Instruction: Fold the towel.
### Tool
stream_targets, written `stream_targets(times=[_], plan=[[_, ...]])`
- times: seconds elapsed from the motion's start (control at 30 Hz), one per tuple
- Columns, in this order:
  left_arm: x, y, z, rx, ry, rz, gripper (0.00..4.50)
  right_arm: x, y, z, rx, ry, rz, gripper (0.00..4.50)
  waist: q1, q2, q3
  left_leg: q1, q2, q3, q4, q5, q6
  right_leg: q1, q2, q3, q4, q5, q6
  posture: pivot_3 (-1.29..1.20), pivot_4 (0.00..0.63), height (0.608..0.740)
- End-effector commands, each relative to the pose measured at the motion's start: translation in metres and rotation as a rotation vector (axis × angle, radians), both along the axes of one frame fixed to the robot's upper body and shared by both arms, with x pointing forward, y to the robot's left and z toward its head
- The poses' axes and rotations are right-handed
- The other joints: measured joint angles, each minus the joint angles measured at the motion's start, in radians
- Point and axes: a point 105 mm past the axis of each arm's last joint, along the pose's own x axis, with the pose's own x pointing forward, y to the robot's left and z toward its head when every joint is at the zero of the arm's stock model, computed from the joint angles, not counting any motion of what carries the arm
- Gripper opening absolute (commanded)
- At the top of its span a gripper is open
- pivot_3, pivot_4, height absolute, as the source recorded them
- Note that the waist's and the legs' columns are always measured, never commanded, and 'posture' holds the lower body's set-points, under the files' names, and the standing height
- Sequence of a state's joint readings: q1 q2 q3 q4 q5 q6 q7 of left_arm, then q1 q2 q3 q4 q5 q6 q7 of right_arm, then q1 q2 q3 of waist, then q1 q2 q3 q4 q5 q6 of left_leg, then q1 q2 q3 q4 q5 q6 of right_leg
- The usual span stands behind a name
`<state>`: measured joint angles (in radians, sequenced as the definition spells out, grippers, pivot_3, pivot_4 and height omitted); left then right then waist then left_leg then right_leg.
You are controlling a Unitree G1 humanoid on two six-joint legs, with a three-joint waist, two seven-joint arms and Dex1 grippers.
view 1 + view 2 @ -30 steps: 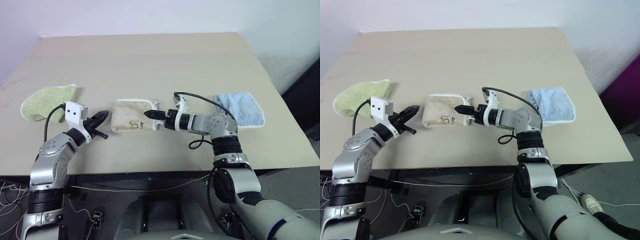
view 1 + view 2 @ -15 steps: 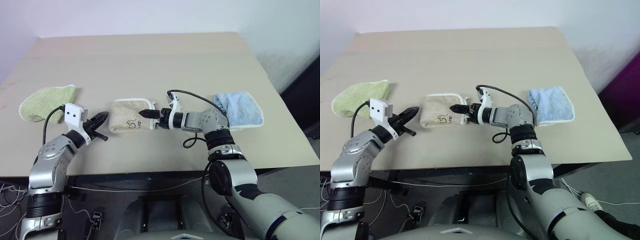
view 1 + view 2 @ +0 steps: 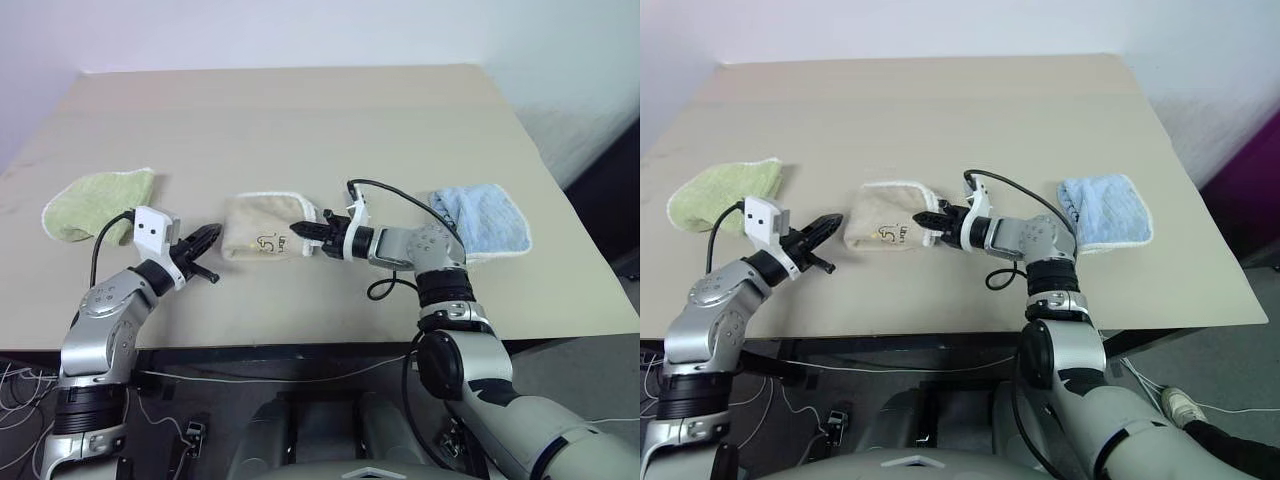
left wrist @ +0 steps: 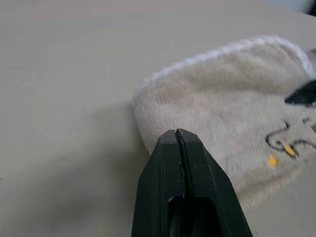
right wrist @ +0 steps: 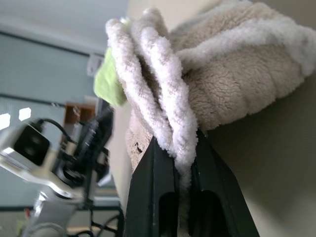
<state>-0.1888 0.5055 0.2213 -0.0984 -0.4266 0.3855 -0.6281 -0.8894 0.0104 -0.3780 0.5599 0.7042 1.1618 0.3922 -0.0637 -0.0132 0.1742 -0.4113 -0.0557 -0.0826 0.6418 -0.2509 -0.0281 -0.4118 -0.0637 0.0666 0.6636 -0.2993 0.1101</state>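
The towel [image 3: 262, 238] lies already doubled over near the middle of the counter [image 3: 300, 130], between a light-green cloth [image 3: 95, 203] to my left and a light-blue cloth [image 3: 485, 217] to my right, both well apart from it. My right end effector [image 3: 300, 229] is clenched on the towel's right edge: its wrist view shows the white corded edging [image 5: 163, 113] of several layers pinched together between my black fingers [image 5: 153, 192], the edge lifted slightly off the counter. My left end effector [image 3: 207, 237] is clenched on nothing and hovers just beside the towel's left, rounded fold, pointing toward it; I judge it is apart from the cloth, though the gap is small. The step in hand appears to be lifting the towel by the gripped edge and carrying it off to my right. To do it well, I should keep all pinched layers together, lift only enough that the towel clears the counter, and travel straight across to the right. The embroidered mark [image 3: 265, 245] sits on the near face. My left end effector may serve best by staying clear of the left fold, so the bundle can move freely.
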Motion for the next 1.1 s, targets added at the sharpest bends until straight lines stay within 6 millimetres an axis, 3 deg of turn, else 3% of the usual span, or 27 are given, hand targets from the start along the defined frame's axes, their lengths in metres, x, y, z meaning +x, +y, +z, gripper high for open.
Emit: stream_targets(times=[0.03,0.13,0.23,0.33,0.4,0.57,0.67,0.83,1.1], plan=[[-0.005,-0.007,0.014,-0.002,-0.053,-0.038,0.00,0.009,-0.034,0.052,0.116,-0.131,-0.127,0.03,0.003,0.000,0.000,0.000,0.000,0.000,0.000,0.000,0.000,0.000,0.000,0.000,0.000,0.000,0.000,0.00,0.150,0.740],[-0.004,-0.012,0.012,-0.006,-0.048,-0.053,0.00,0.015,-0.075,0.084,0.164,-0.200,-0.279,0.03,0.015,0.000,0.000,0.000,0.000,0.000,0.000,0.000,0.000,0.000,0.000,0.000,0.000,0.000,0.000,0.00,0.150,0.740],[-0.003,-0.021,0.008,-0.012,-0.035,-0.084,0.00,0.018,-0.128,0.115,0.182,-0.269,-0.472,0.03,0.026,0.000,0.000,0.000,0.000,0.000,0.000,0.000,0.000,0.000,-0.001,0.000,0.000,0.000,0.000,0.00,0.150,0.740],[0.000,-0.033,0.006,-0.017,-0.029,-0.125,0.00,0.015,-0.179,0.129,0.170,-0.288,-0.683,0.03,0.027,0.000,0.000,0.000,0.000,0.000,0.000,0.000,0.000,0.001,-0.001,0.000,-0.001,0.000,0.000,0.00,0.150,0.740],[0.003,-0.042,0.005,-0.015,-0.024,-0.160,0.00,0.009,-0.217,0.129,0.141,-0.265,-0.861,0.03,0.027,0.000,0.000,0.000,0.000,0.000,0.000,0.000,0.000,0.001,-0.001,0.000,-0.001,0.000,0.000,0.00,0.150,0.740],[0.009,-0.059,0.004,-0.021,-0.019,-0.226,0.00,-0.014,-0.268,0.100,0.150,-0.090,-1.167,0.03,0.019,0.001,0.000,0.000,0.000,0.001,0.000,0.000,0.000,0.001,0.000,0.001,-0.001,0.000,0.000,0.00,0.150,0.740],[0.011,-0.067,0.003,-0.022,-0.017,-0.257,0.00,-0.031,-0.283,0.080,0.180,0.026,-1.309,0.03,0.019,0.001,0.000,0.000,0.001,0.002,0.000,0.000,0.001,0.001,0.000,0.002,0.000,0.000,0.000,0.00,0.150,0.740],[0.012,-0.075,0.001,-0.022,-0.010,-0.294,0.00,-0.047,-0.271,0.045,0.144,0.209,-1.319,0.03,0.020,0.001,0.000,0.000,0.001,0.002,0.000,0.000,0.001,0.001,0.001,0.002,0.000,0.000,0.000,0.00,0.150,0.740],[0.011,-0.081,-0.002,-0.027,-0.006,-0.309,0.00,-0.054,-0.274,0.046,0.136,0.238,-1.331,0.03,0.020,0.001,0.000,0.000,0.000,0.002,0.000,0.000,0.001,0.001,0.001,0.002,0.000,0.000,0.000,0.00,0.150,0.740]])
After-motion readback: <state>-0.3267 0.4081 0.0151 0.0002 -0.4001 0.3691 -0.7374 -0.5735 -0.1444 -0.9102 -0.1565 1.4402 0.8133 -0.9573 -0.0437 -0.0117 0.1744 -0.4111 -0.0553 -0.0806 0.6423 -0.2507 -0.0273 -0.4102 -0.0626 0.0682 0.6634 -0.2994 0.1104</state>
